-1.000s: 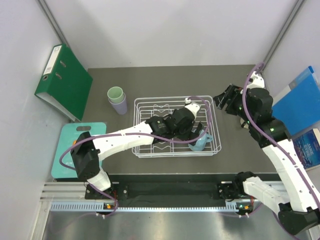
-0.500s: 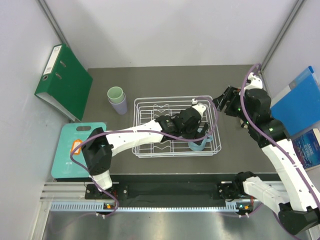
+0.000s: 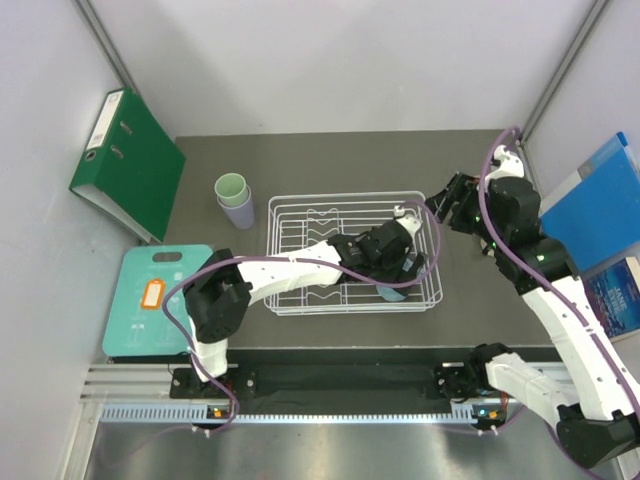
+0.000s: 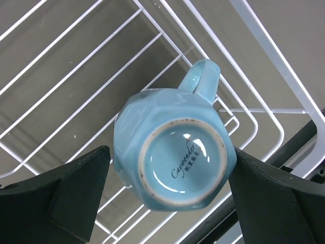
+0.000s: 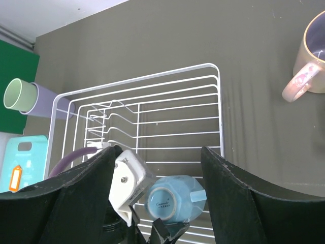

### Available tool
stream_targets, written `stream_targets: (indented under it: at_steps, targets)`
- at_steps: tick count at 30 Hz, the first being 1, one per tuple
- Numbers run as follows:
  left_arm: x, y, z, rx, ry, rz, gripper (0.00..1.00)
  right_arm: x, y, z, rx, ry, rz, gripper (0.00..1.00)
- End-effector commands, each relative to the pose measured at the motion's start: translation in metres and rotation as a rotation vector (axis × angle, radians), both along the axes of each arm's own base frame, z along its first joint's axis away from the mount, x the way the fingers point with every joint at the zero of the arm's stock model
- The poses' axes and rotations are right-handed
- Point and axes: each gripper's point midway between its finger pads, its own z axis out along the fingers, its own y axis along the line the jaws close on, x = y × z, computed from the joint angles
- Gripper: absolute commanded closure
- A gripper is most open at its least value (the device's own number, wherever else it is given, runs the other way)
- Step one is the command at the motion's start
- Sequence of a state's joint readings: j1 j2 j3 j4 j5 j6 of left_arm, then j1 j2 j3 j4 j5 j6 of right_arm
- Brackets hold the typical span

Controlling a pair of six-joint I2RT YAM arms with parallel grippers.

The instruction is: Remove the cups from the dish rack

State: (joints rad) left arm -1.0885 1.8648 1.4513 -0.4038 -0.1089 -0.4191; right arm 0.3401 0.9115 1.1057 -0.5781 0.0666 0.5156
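Observation:
A light blue cup (image 4: 172,157) with a handle lies in the near right corner of the white wire dish rack (image 4: 264,46), its base turned up to the left wrist camera. My left gripper (image 4: 171,151) is open and straddles this cup, one finger on each side; the right finger (image 4: 274,198) is at its wall. From above, the left gripper (image 3: 395,272) hides most of the blue cup (image 3: 392,292) inside the dish rack (image 3: 350,197). My right gripper (image 3: 450,205) hangs open above the rack's far right corner, holding nothing. A mint cup nested in a lavender one (image 3: 233,198) stands left of the rack.
A pink and cream mug (image 5: 310,56) stands on the table right of the rack (image 5: 152,76). A green binder (image 3: 130,160) leans at far left, a teal cutting board (image 3: 150,300) lies near left, and a blue folder (image 3: 600,200) is at right.
My left arm has reached further right across the rack and its open gripper has come down over the blue cup. The right gripper has barely moved.

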Motion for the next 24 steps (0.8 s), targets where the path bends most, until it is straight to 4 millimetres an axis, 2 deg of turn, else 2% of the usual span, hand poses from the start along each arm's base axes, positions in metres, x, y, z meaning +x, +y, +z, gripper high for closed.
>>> stream_targets:
  at_steps: [1,7,10,11,15,16,17,21,24]
  targets:
    - [0.007,-0.016,0.009,-0.043,-0.028,-0.006,0.01,0.000,0.007,0.005,0.001,-0.027,0.033,0.32]
    - [0.009,-0.019,-0.005,-0.020,-0.017,-0.001,0.01,0.000,0.007,-0.001,-0.003,-0.019,0.035,0.32]
    - [0.006,-0.020,-0.013,-0.009,0.000,-0.017,0.09,-0.001,0.007,-0.005,-0.007,-0.010,0.034,0.32]
    - [0.004,-0.021,-0.019,-0.002,0.015,-0.026,0.14,-0.001,0.006,-0.005,-0.009,-0.011,0.035,0.32]
    - [0.003,-0.020,-0.022,0.004,0.026,-0.024,0.56,-0.004,0.005,-0.007,-0.011,-0.010,0.033,0.32]
    - [0.003,-0.019,-0.018,0.002,0.021,-0.023,0.88,-0.005,0.004,-0.006,-0.013,-0.012,0.033,0.32]
    - [0.004,-0.017,-0.018,0.008,0.021,-0.016,1.00,-0.005,0.004,-0.005,-0.014,-0.014,0.030,0.32]
    - [0.008,-0.015,0.006,0.002,-0.021,-0.013,1.00,-0.005,0.002,0.002,-0.016,-0.029,0.024,0.32]
    - [0.017,-0.010,0.047,-0.047,-0.095,0.018,1.00,-0.005,0.000,0.012,-0.017,-0.050,0.014,0.32]
